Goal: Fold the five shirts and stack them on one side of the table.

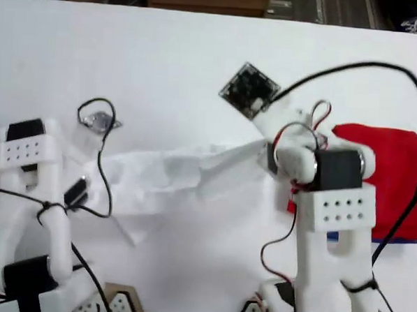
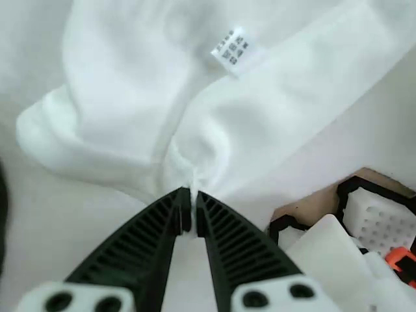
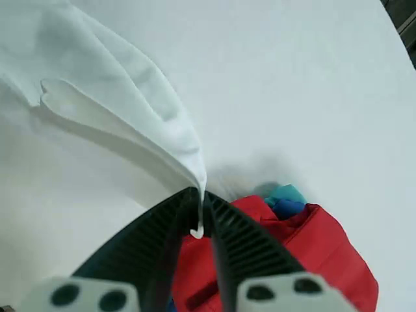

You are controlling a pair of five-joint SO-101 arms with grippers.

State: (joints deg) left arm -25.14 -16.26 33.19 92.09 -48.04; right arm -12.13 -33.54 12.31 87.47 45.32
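Note:
A white shirt (image 1: 172,174) hangs stretched between the two arms over the white table. My left gripper (image 2: 193,209) is shut on one edge of the white shirt (image 2: 162,117), whose small label (image 2: 233,49) faces up. My right gripper (image 3: 198,214) is shut on a corner of the white shirt (image 3: 117,110). A folded red shirt (image 1: 396,180) lies at the table's right side, partly hidden by the right arm. Under the red shirt (image 3: 305,247) blue and teal cloth (image 3: 283,200) peeks out.
The table (image 1: 165,56) is white and bare toward the back. Black cables (image 1: 100,157) trail over the left arm and loop from the right arm. Arm bases and a brown mount (image 2: 338,201) stand along the front edge.

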